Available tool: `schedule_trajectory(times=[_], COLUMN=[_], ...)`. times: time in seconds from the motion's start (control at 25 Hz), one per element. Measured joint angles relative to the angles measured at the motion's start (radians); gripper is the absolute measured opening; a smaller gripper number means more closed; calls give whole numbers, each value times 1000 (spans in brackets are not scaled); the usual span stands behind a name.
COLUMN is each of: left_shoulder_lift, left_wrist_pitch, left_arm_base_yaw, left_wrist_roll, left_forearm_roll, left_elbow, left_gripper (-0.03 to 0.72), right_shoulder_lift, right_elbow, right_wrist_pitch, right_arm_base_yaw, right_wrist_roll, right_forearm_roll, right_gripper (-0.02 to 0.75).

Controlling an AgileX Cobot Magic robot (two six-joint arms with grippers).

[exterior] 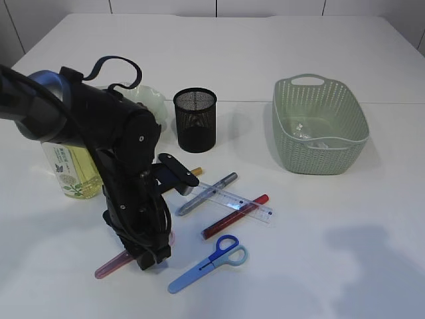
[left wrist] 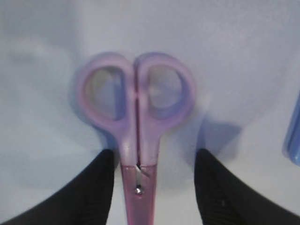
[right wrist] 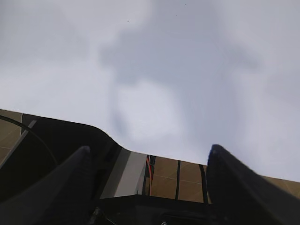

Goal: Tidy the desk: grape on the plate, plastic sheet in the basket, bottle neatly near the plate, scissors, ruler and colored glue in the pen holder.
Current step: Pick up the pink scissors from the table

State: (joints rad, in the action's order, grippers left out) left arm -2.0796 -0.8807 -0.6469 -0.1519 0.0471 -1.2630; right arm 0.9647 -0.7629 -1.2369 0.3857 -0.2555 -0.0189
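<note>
The left arm (exterior: pixel 126 173) hides most of the pink scissors (left wrist: pixel 136 122); its spread fingers (left wrist: pixel 101 187) straddle them without touching. The right fingers (right wrist: pixel 234 187) stand spread, empty. Blue scissors (exterior: pixel 209 262) lie nearby on the table (exterior: pixel 332 252).

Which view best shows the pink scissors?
The left wrist view: the pink scissors fill it, handles up, between the open left gripper. The exterior view shows only their blade end and a bit of a handle loop around the arm. The right wrist view shows none.
</note>
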Motion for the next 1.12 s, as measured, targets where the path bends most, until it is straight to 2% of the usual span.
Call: schedule_trajectory(times=[0.44,0.72,1.12], left_shoulder_lift=[0,0,0], left_wrist_pitch=[8,8,12], left_arm_base_yaw=[0,8,8], left_wrist_roll=[12,13,13], left_forearm_roll=[0,0,-7], left_elbow=[0,0,0], left_gripper=[403,328,319], right_shoulder_lift=[0,0,0], right_elbow=[0,0,0], right_wrist_pitch=[0,0,0], right_arm_base_yaw=[0,0,0], right_wrist_roll=[0,0,0], right_forearm_roll=[0,0,0], right_gripper=[583,583,583])
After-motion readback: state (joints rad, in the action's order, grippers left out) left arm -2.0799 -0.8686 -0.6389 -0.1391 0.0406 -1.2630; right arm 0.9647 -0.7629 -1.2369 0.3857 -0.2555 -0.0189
